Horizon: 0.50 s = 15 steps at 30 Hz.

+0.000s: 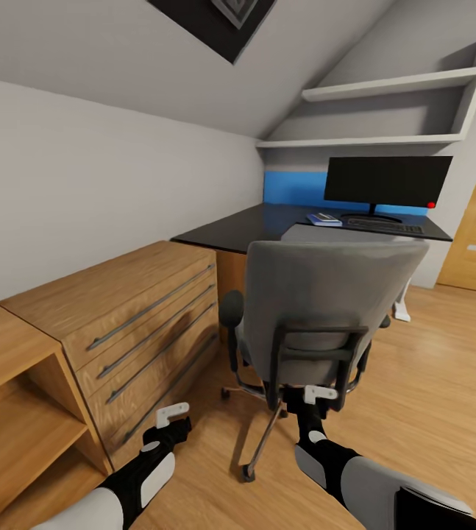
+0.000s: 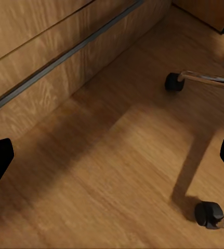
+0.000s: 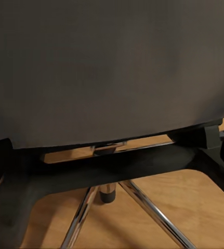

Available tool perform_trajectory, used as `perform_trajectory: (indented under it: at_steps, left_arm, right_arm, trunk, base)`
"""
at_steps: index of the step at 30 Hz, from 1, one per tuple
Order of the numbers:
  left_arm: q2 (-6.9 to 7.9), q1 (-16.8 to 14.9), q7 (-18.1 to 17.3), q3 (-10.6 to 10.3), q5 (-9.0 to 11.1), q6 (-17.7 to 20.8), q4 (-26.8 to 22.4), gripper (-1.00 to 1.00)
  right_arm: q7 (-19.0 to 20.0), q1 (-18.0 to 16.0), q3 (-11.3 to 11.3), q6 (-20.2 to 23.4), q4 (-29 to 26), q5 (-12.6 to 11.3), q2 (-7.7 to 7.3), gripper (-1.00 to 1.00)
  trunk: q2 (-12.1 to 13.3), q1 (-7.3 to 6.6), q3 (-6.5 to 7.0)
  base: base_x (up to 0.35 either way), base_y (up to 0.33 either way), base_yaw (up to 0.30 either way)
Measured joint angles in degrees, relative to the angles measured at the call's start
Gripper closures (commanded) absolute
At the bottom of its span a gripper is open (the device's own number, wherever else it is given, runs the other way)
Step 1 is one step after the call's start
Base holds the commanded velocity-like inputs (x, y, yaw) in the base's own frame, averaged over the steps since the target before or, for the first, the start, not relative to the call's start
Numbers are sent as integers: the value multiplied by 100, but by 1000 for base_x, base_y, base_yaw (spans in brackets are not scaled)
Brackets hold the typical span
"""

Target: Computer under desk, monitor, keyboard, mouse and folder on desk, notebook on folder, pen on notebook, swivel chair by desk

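- Risk: swivel chair could roll crookedly on its casters or bump the desk if pushed off-centre.
- Right gripper sits at the chair's rear frame; contact and jaw spread cannot be told.
- Left gripper hangs spread, empty, above the floor.
- Monitor, keyboard and folder lie on the desk.

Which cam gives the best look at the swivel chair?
Head view: the whole swivel chair shows, back, armrests and base, facing the desk. Right wrist view shows its back and frame close up; left wrist view shows two casters.
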Motion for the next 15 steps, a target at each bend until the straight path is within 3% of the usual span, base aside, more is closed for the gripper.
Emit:
perform_trajectory:
  at_steps: [11,15]
  left_arm:
    - [-53,-1,-10,0,-1,6,1,-100]
    - [-58,-1,-14,-3,-4,12,2,-100]
  right_arm:
    - [-5,0,0,-1,0,-2,-3,-100]
    - [1,0,31,11,-3,33,-5,-100]
  trunk:
    - [0,0,0]
    - [0,0,0]
  base:
    - [0,-2,38]
    - [0,-104,3]
